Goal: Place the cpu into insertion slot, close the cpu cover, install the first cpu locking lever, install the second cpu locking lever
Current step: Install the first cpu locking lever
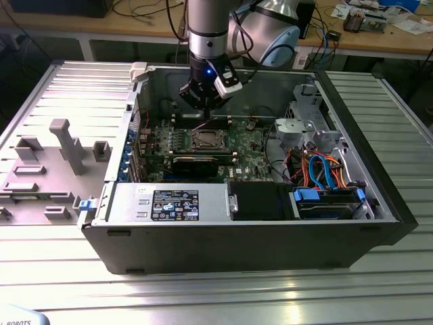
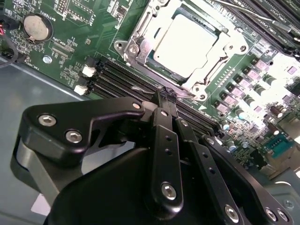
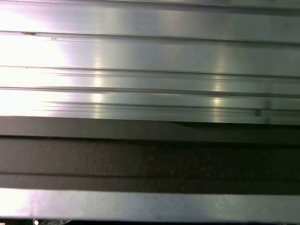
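CPU (image 2: 187, 42) seated in the insertion slot (image 2: 140, 35), silver top facing up, pale and square inside the window of the cpu cover (image 2: 225, 47), which lies flat over it. In the second wrist view, set askew: square edges running diagonally across the green circuit board (image 2: 70, 61), no clear long axis (square chip). Thin wire lever (image 2: 145, 90) visible along the near edge of the socket, beside the long black slots (image 2: 117, 77); whether hooked down, cannot tell. Round coin cell (image 2: 37, 27) off toward one corner of the board.

Gripper (image 2: 167, 97) closed, black fingers (image 2: 164, 140) pressed together with no gap, tips just beside the socket's near corner; nothing seen between them, though contact with the lever cannot be told.

From the exterior view: gripper (image 1: 205, 108) hanging under the grey arm (image 1: 210, 30), just above the socket (image 1: 205, 139), inside the open computer case (image 1: 237, 237) lying on a ribbed metal surface (image 1: 216, 291). Also there and missing from the wrist cameras: long black card (image 1: 195, 164) in front of the socket, blue and orange cables (image 1: 321, 169) at the exterior view's right, grey fixture blocks (image 1: 64, 145) at its left.

First wrist view: ribbed metal profiles (image 3: 150, 56) and a dark band (image 3: 150, 159) (nothing of the task's parts).
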`<state>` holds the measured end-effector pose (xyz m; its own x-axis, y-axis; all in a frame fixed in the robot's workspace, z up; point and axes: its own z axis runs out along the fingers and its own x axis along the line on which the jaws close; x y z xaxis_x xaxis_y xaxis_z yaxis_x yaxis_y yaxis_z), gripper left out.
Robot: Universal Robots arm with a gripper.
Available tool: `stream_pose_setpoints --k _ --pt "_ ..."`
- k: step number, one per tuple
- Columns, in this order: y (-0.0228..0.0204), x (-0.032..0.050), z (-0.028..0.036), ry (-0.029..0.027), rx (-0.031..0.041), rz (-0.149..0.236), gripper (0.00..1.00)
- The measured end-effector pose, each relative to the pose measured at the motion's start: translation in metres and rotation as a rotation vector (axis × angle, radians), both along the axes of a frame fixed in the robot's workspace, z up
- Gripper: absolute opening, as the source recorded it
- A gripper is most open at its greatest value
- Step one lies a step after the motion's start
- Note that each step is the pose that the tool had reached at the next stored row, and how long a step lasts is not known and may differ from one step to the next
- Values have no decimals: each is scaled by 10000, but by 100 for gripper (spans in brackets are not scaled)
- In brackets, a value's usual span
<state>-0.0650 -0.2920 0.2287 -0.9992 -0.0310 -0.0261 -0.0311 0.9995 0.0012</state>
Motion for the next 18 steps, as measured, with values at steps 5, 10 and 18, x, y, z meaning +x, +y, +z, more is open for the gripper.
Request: stream_pose_setpoints --k 5,10,18 --pt "3 30 -12 1 0 0 11" --pt "3 80 -27 0 0 0 11" --pt "3 148 -63 0 0 1 11"
